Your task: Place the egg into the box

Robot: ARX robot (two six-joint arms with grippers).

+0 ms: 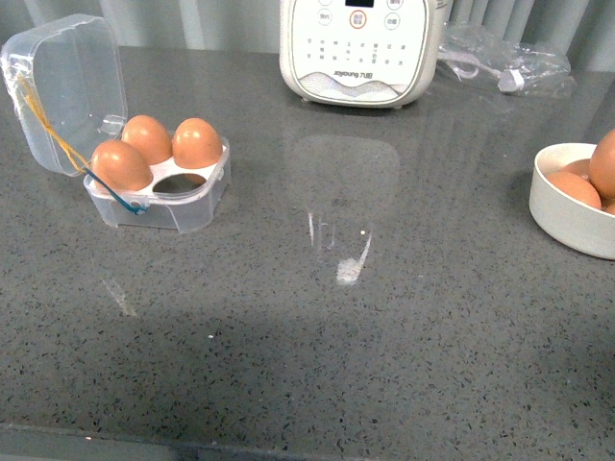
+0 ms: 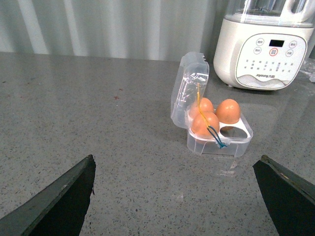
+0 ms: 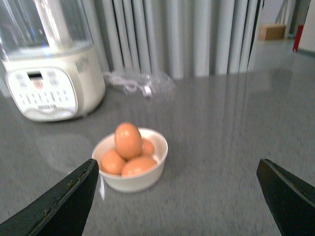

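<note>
Both pairs spread wide and empty, your left fingers [image 2: 64,196] facing the box [image 2: 221,147] (lid [image 2: 189,83] up, three eggs [image 2: 227,110] in, one slot free), your right fingers [image 3: 59,201] facing the egg [image 3: 128,139] topping the white bowl [image 3: 147,179], well apart across the grey tabletop [image 1: 384,365].

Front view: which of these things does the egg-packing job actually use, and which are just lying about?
In the job:
- clear box, lid open, three eggs in, one slot empty
- loose eggs waiting in the white bowl

Just lying about:
- white kitchen appliance
- clear plastic bag beside it
</note>
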